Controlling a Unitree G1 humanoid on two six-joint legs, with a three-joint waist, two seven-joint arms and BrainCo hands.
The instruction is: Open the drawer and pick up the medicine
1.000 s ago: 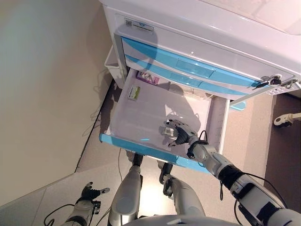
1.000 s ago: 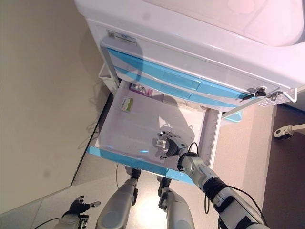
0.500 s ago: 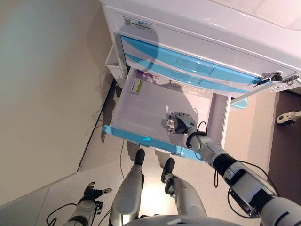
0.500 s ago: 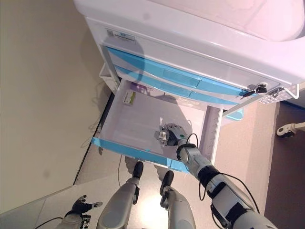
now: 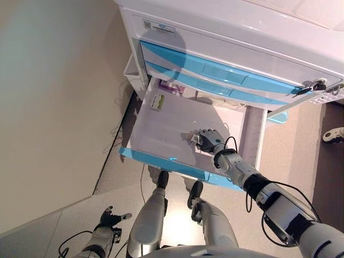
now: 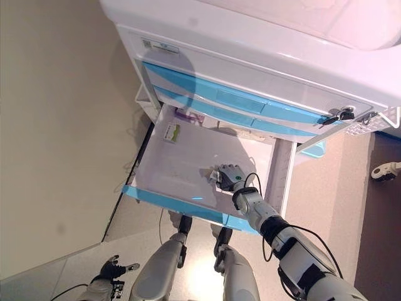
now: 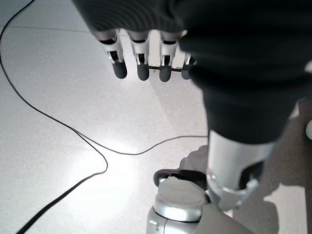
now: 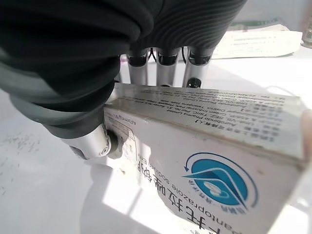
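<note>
The bottom drawer [image 5: 161,126] of the white cabinet [image 5: 231,40] stands pulled out, with a blue front edge [image 5: 161,161]. My right hand [image 5: 209,141] is inside it near the front right. Its fingers [image 8: 168,66] and thumb are curled round a white medicine box [image 8: 204,161] with a blue round mark and print, which also shows in the left eye view [image 5: 194,139] just above the drawer floor. My left hand [image 5: 110,219] hangs low by the floor at the lower left, fingers [image 7: 141,61] straight and empty.
A small green and white box [image 5: 157,101] and a purple packet [image 5: 171,87] lie at the drawer's back left. Two shut blue drawers [image 5: 226,75] are above. A key [image 5: 313,87] sits in the lock at the right. A beige wall [image 5: 54,97] is on the left.
My right hand's fingers, spread over the box a second ago, have curled round it. The camera has shifted a little. The left hand has stayed low.
</note>
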